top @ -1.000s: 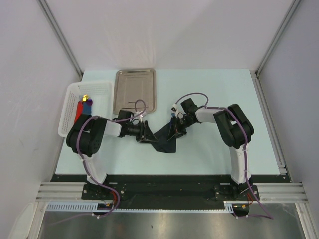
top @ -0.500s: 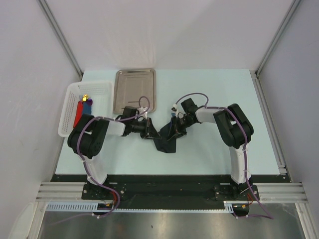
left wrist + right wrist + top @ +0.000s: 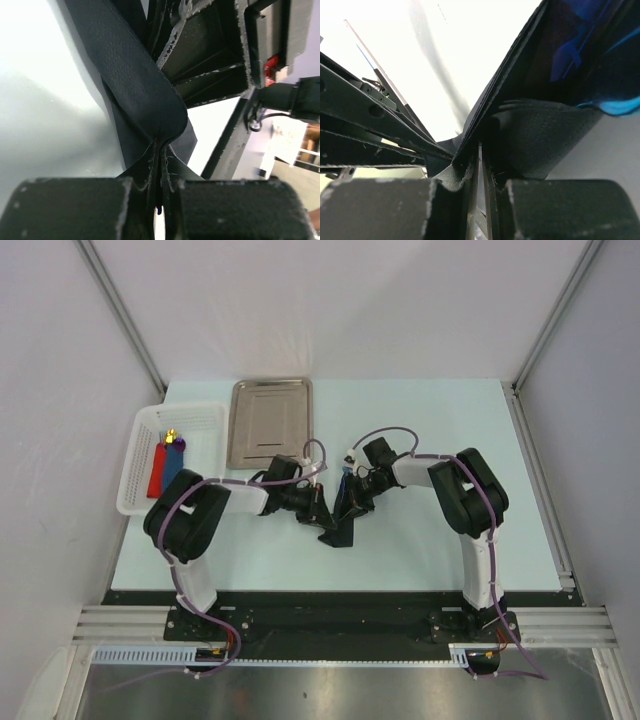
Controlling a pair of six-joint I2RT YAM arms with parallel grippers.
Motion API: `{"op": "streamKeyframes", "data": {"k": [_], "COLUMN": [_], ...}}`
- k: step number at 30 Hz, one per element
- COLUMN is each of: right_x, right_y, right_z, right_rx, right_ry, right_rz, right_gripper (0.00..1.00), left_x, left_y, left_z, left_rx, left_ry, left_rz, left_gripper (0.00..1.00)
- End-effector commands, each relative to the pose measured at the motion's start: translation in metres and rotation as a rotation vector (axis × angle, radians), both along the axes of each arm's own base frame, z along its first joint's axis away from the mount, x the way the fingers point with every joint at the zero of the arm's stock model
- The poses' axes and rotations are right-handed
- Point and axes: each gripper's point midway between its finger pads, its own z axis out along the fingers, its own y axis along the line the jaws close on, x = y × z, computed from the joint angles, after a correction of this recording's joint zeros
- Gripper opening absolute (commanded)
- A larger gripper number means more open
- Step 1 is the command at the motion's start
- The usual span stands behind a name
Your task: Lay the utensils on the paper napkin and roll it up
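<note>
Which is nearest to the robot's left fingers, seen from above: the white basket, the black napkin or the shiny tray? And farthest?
1. Black napkin: pinched in the left fingers.
2. Shiny tray: farther back, toward the left.
3. White basket: at the table's left edge.

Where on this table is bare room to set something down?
Bare: the far strip between the steel tray and the right arm, the right side beyond that arm, and the near strip before the paper napkin. Crowded: the middle, where the left gripper and right gripper pinch it.
</note>
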Motion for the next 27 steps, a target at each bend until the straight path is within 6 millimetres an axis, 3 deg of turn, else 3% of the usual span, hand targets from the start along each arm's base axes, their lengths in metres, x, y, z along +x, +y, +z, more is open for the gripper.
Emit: {"op": "streamKeyframes", "data": {"k": [1, 9, 16, 20, 23, 27], "right_x": [0.009, 0.016, 0.030, 0.042, 0.044, 0.043], "right_y": [-0.017, -0.010, 0.000, -0.008, -0.016, -0.020], "right_z": [-0.049, -0.023, 0.030, 0.067, 0.071, 0.055], "right_rx": [-0.156, -0.105, 0.015, 0.106, 0.121, 0.106], "right_ry": [-0.068, -0.120, -0.183, -0.203, -0.191, -0.166], "right_rz": [-0.034, -0.023, -0.020, -0.058, -0.072, -0.073], "right_gripper": [0.13, 0.15, 0.19, 0.22, 0.22, 0.20], "left_x": [-0.018, -0.018, -0.015, -0.014, -0.013, -0.012], "left_y": [-0.003, 0.014, 0.018, 0.019, 0.018, 0.015], "left_z": [-0.008, -0.044, -0.053, -0.052, -0.050, -0.049], "left_rx": [0.064, 0.209, 0.253, 0.252, 0.240, 0.228], "left_ry": [0.011, 0.123, 0.139, 0.135, 0.127, 0.131], "left_rz": [-0.071, -0.039, -0.031, -0.027, -0.027, -0.029], "left_gripper": [0.07, 0.01, 0.00, 0.00, 0.00, 0.00]}}
